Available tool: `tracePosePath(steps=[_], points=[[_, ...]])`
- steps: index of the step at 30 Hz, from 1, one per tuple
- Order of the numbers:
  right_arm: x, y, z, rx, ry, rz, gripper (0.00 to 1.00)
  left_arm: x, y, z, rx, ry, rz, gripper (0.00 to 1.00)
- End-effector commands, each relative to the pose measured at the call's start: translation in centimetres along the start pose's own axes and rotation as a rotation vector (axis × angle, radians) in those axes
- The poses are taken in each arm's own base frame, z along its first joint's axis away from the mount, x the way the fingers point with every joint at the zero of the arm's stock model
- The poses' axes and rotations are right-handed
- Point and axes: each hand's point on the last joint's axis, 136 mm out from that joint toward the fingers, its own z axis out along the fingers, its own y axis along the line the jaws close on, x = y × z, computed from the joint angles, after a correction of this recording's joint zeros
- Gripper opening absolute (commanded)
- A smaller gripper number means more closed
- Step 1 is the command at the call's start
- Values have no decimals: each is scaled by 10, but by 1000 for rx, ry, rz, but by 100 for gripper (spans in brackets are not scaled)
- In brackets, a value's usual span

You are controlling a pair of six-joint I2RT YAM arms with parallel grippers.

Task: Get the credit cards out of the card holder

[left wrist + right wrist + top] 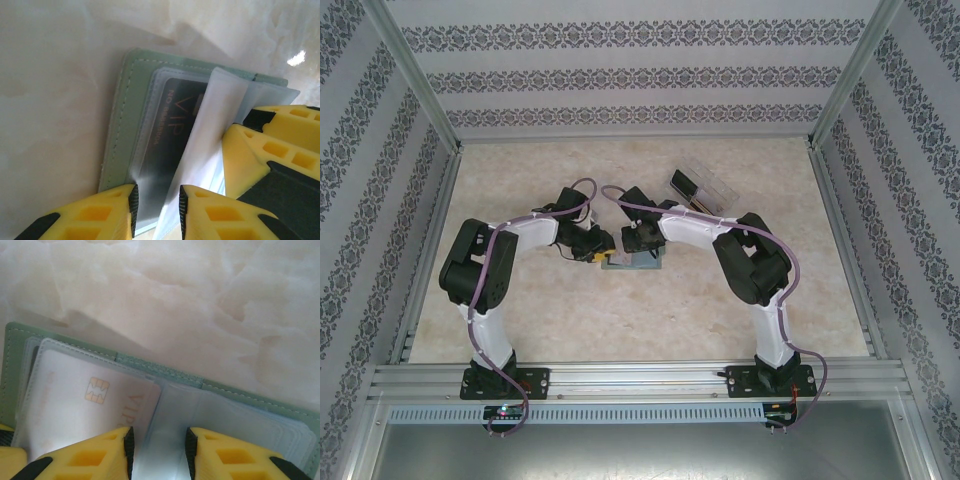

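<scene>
The card holder (632, 262) lies open on the counter (620, 330). The left pincer (157, 205) and right pincer (159, 442) each stand part open astride clear sleeves (220, 115), clamping nothing. Close on the pale card (90, 395) by its edge alone, not its sleeve; pull parallel to the pocket.

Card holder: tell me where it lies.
In the top view, the card holder lies open mid-table where the left gripper and right gripper meet, a clear box farther back right.
</scene>
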Motion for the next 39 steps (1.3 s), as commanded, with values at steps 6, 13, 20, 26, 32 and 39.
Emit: tracePosePath(steps=[6,13,20,26,32,39], points=[[34,-15,21,7,110,46,36,1,-2,11,-11,18,-4,30],[33,-10,20,-25,111,61,35,1,-17,5,37,16,26,24],[15,6,-3,-124,50,83,36,2,-25,3,75,21,36,23],[-8,19,-38,-235,-51,111,38,1,-33,2,115,29,39,25],[-11,20,-55,-271,-95,136,38,3,-48,1,185,46,44,26],[-19,-6,-87,-236,-224,202,42,11,-69,2,215,61,85,36]])
